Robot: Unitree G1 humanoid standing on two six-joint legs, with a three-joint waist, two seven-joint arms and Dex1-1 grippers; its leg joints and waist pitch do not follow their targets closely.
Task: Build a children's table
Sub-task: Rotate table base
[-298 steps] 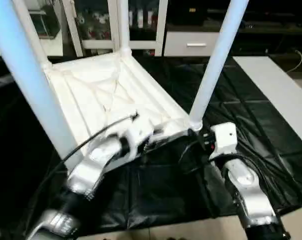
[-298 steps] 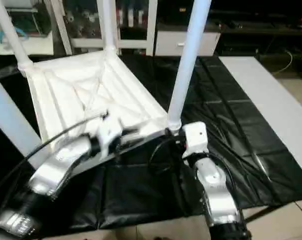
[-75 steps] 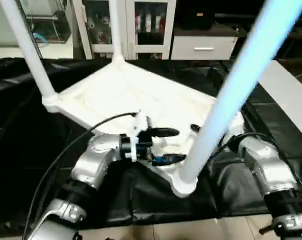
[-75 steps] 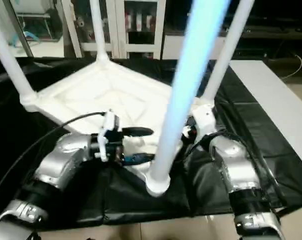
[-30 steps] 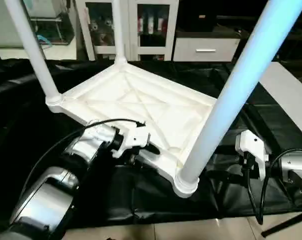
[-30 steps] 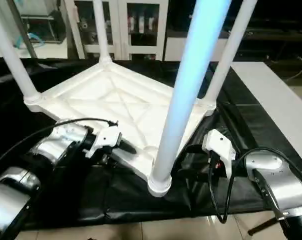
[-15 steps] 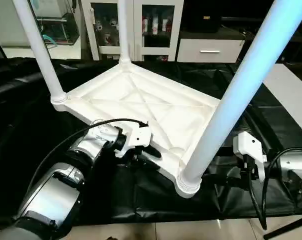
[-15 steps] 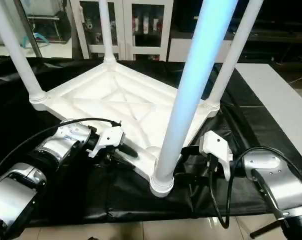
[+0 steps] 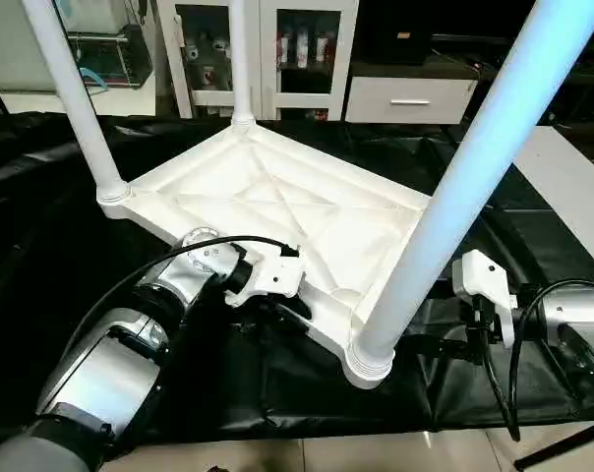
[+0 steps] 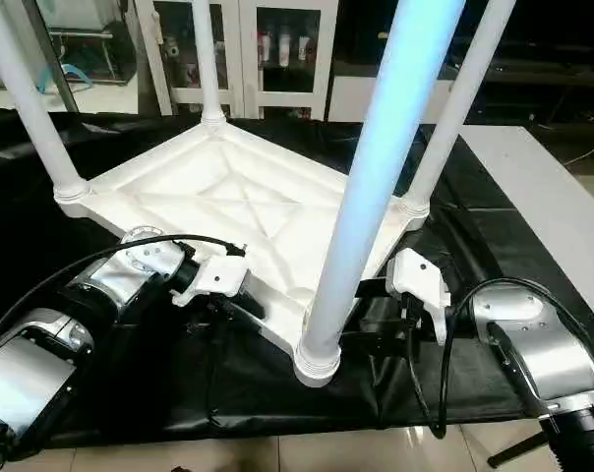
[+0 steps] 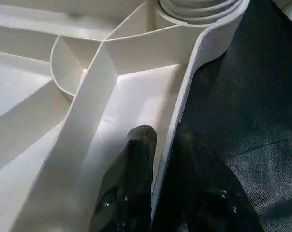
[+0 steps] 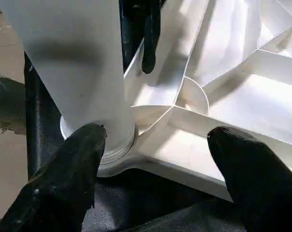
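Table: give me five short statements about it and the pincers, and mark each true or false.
1. The table lies upside down with its legs pointing up. True.
2. The left pincer has its fingers on either side of the table's rim. True.
3. The right pincer is clamped on the near leg. False: it is open, its fingers apart at the near corner socket.
4. One corner has no leg yet. False: all four corners carry a leg.
5. The table rests on a black sheet. True.
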